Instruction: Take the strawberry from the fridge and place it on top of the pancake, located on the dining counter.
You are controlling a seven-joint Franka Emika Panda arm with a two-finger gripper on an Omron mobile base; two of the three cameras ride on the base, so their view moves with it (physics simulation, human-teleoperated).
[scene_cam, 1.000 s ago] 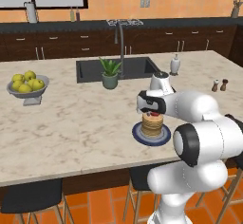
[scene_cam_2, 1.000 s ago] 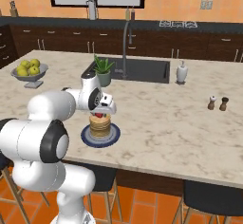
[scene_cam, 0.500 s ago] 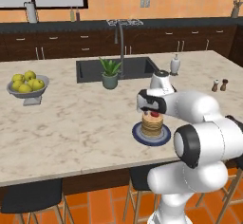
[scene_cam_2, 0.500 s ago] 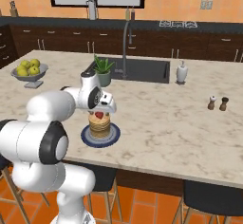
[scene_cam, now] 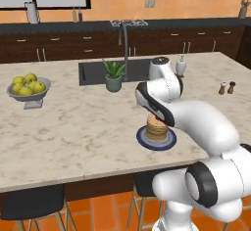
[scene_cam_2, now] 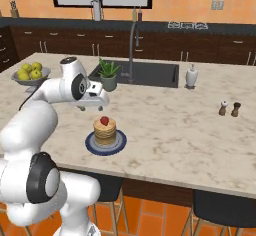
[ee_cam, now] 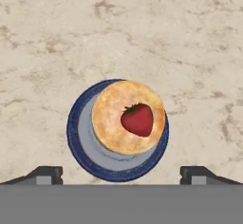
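My claw is wide open w/ nothing in it; small red strawberry sits on round tan pancake stack.

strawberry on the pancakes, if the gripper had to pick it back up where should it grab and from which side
Likely from straight above. The strawberry lies on its side atop the pancake, clear all round. Close the fingers across its broad shoulders near the green cap, not the tapered tip, which could slip out.

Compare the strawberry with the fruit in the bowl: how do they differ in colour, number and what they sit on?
The strawberry is red and single, resting on the pancake stack; the bowl fruit is yellow-green, several pieces heaped in a grey bowl. The strawberry lies near the arm, the bowl at the dining counter's far side. Both stand on that counter.
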